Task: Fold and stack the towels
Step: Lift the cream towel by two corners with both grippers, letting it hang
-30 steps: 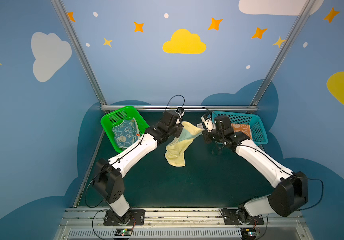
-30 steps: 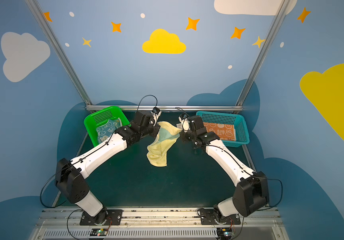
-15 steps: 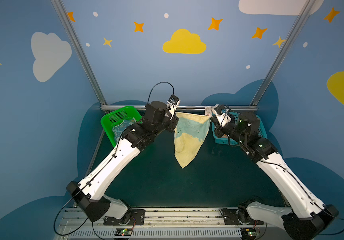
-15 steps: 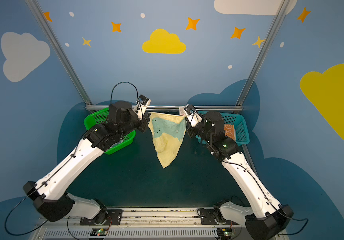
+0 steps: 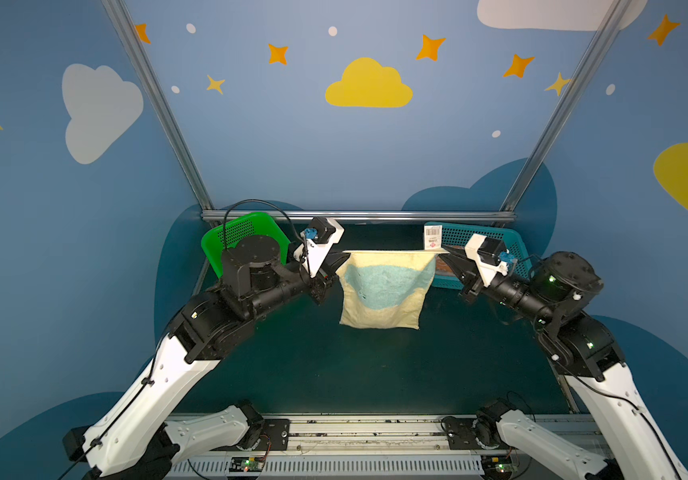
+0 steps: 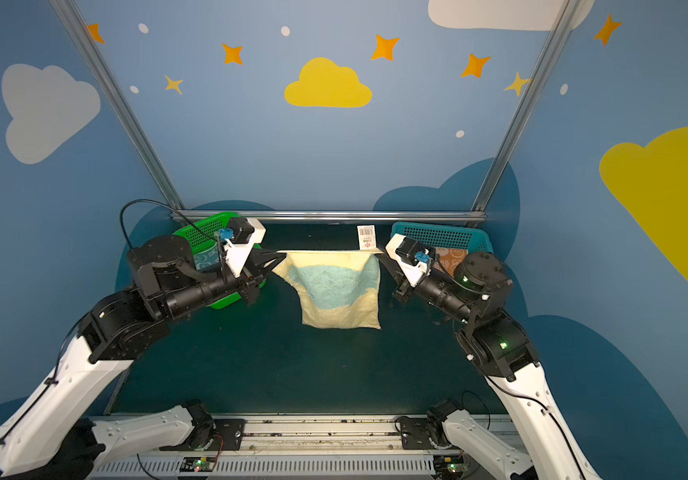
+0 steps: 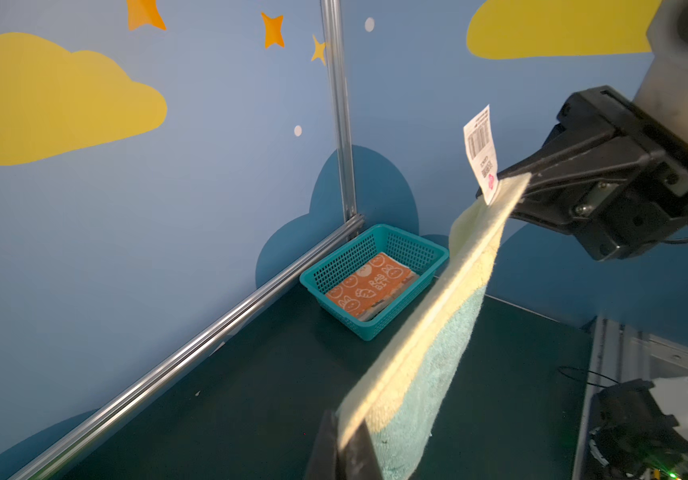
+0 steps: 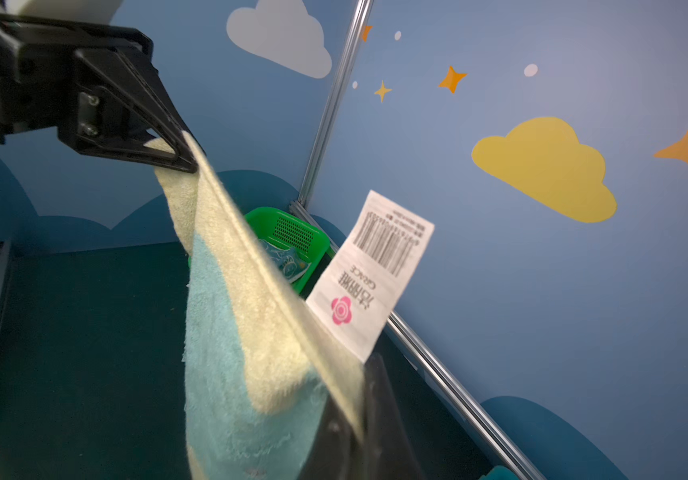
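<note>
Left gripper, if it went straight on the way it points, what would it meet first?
Probably the right gripper: the left gripper points at it along the top edge of the pale yellow towel both hold.

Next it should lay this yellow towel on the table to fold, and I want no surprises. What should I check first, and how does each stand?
1. Left gripper shut on a corner of the pale yellow towel: ok.
2. Right gripper shut on the opposite top corner: ok.
3. Top edge stretched straight: ok.
4. Bottom edge clear of the table: cannot tell.
5. Paper tag tucked away: not ok, it sticks up.
</note>
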Robot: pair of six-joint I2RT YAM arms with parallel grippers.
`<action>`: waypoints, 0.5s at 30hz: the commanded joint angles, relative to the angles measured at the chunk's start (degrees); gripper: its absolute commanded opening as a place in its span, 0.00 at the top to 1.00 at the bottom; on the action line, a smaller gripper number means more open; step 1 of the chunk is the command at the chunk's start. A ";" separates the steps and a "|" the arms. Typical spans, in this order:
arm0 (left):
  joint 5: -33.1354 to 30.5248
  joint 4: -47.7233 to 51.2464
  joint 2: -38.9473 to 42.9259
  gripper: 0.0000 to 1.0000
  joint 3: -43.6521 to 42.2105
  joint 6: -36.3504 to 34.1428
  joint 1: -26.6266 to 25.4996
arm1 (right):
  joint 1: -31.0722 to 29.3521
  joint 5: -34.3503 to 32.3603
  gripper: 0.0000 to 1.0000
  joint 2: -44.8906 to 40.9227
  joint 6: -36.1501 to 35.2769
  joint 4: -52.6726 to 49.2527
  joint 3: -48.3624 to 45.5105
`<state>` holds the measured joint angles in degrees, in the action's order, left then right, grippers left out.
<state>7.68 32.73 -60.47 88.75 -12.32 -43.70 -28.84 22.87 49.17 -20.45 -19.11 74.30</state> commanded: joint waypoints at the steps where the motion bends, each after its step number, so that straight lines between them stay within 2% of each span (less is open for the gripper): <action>1: 1.36 -2.23 4.27 0.96 -2.00 1.74 0.44 | 0.36 0.08 1.00 -2.35 1.36 0.48 0.02; 4: 0.59 -3.36 5.46 0.96 -2.97 2.27 0.44 | 0.36 -1.23 1.00 -2.63 1.62 1.21 -0.41; 7: -3.13 -3.91 4.57 0.96 -3.24 2.16 0.49 | 0.36 -2.31 1.00 -1.53 1.35 1.01 -0.55; 12: -11.86 -2.82 -0.97 0.96 -2.57 0.44 1.16 | 0.47 -7.93 1.00 3.14 0.35 1.25 -1.70; 15: -15.35 -2.49 -5.66 0.96 -2.53 0.22 3.97 | 0.89 -10.84 1.00 7.55 -0.37 1.97 -2.45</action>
<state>0.32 29.54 -63.16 85.67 -11.70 -42.26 -28.77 18.39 53.91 -20.27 -18.55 73.06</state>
